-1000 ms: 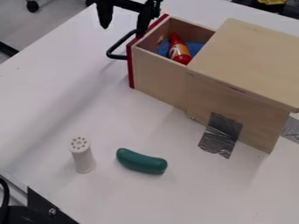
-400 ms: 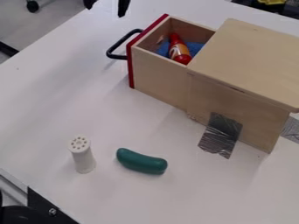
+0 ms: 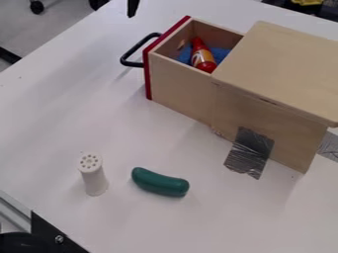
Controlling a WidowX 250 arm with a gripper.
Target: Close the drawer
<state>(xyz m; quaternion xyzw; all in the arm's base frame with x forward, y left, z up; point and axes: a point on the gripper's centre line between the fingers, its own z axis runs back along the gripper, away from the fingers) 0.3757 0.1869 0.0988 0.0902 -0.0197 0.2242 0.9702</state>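
Observation:
My gripper point(image 3: 116, 7) is at the top edge, up and to the left of the drawer, mostly cut off by the view. Its fingers stand apart, open, with nothing between them. The drawer point(image 3: 177, 81) is pulled well out of the wooden box point(image 3: 280, 64) toward the left. It has a red front panel point(image 3: 147, 74) and a black handle point(image 3: 133, 63), which the gripper does not touch. Inside the drawer lie a red bottle point(image 3: 202, 57) with an orange label and a blue cloth-like item point(image 3: 185, 54).
A white shaker-like cylinder point(image 3: 94, 177) stands upright on the white table point(image 3: 59, 113), lower left. To its right lies a green curved object point(image 3: 159, 183). Silver tape point(image 3: 249, 152) joins the box's near side to the table. The table's edge runs along the upper left.
From beside the drawer's handle, the gripper has moved up and left to the top edge, most of it leaving the view. The drawer has stayed where it was.

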